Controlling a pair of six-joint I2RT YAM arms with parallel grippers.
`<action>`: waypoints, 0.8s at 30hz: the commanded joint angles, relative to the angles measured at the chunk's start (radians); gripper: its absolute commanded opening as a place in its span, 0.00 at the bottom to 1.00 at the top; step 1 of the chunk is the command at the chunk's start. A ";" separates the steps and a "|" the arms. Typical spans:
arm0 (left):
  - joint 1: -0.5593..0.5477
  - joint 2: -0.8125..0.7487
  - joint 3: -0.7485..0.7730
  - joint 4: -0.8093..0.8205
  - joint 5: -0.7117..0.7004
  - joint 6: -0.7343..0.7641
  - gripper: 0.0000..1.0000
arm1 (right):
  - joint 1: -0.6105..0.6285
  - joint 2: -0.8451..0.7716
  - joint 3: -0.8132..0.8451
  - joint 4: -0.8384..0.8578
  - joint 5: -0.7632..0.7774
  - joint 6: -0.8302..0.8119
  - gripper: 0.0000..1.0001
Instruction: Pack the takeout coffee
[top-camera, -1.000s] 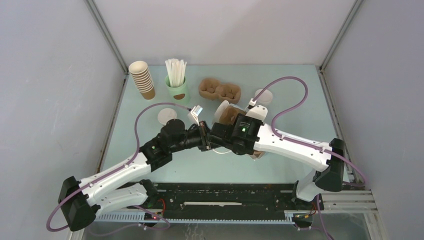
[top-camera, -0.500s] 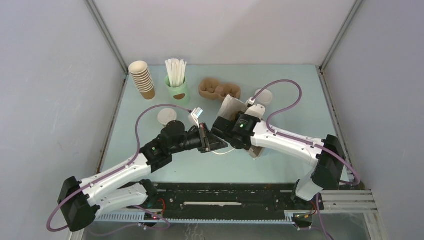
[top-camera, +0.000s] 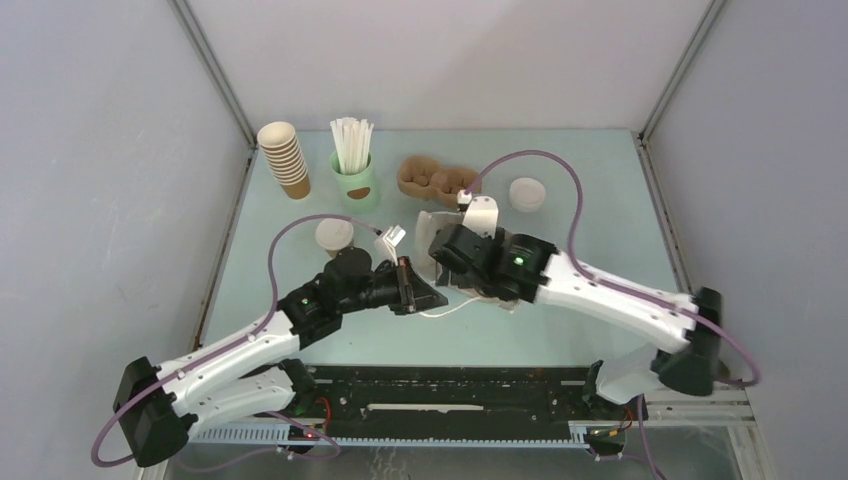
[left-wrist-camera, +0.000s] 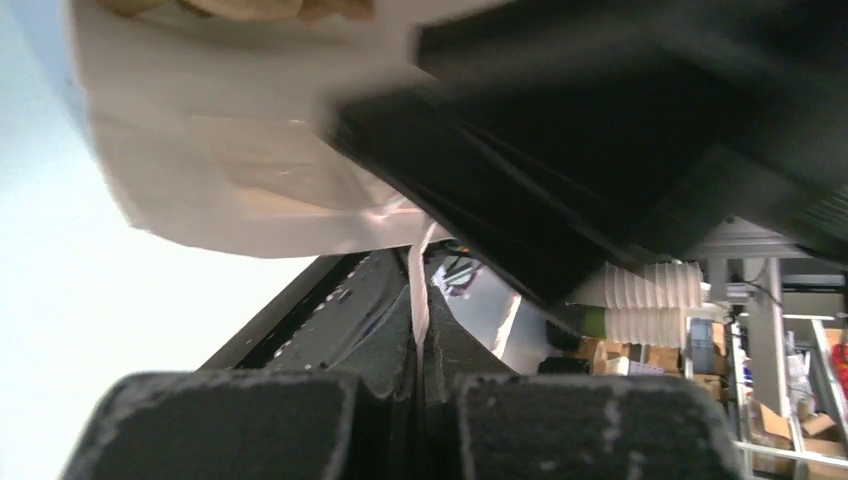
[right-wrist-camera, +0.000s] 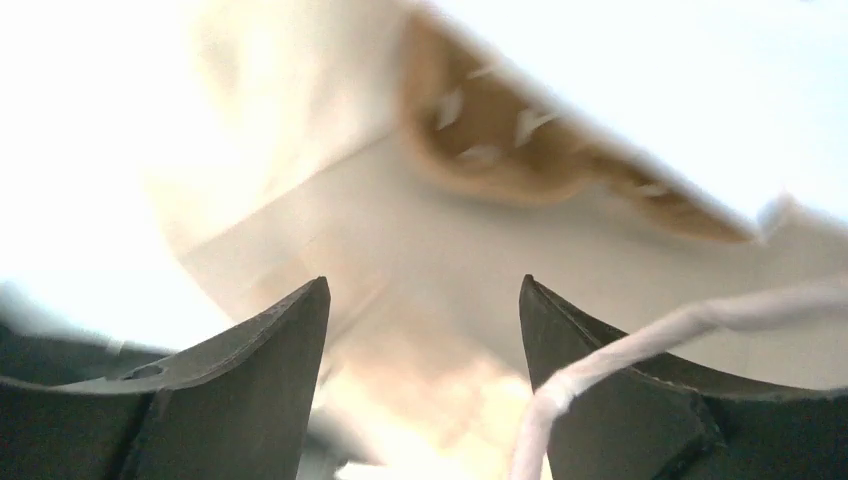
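A: Where's the takeout coffee (top-camera: 527, 193)?
B: We see it on the table (top-camera: 600, 200), back right, near the pulp carrier (top-camera: 438, 180). The left gripper (left-wrist-camera: 420, 320) pinches the white bag (left-wrist-camera: 230, 170) by its string handle (left-wrist-camera: 418, 280). The right gripper (right-wrist-camera: 423, 285) is spread, facing the bag mouth.

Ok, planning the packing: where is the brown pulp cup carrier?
Top view, far centre of the table: the brown pulp cup carrier sits between the mint-green cup of white straws and a round white-lidded cup.
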 joint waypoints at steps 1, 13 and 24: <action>-0.001 -0.015 -0.043 -0.085 -0.035 0.064 0.00 | 0.096 -0.190 0.027 0.154 -0.257 -0.398 0.79; -0.003 -0.045 -0.044 -0.098 -0.072 0.047 0.00 | 0.236 -0.341 0.032 0.238 -0.475 -0.502 0.80; -0.002 -0.052 0.025 -0.145 -0.087 0.075 0.00 | 0.255 -0.418 0.179 -0.102 -0.199 -0.663 0.85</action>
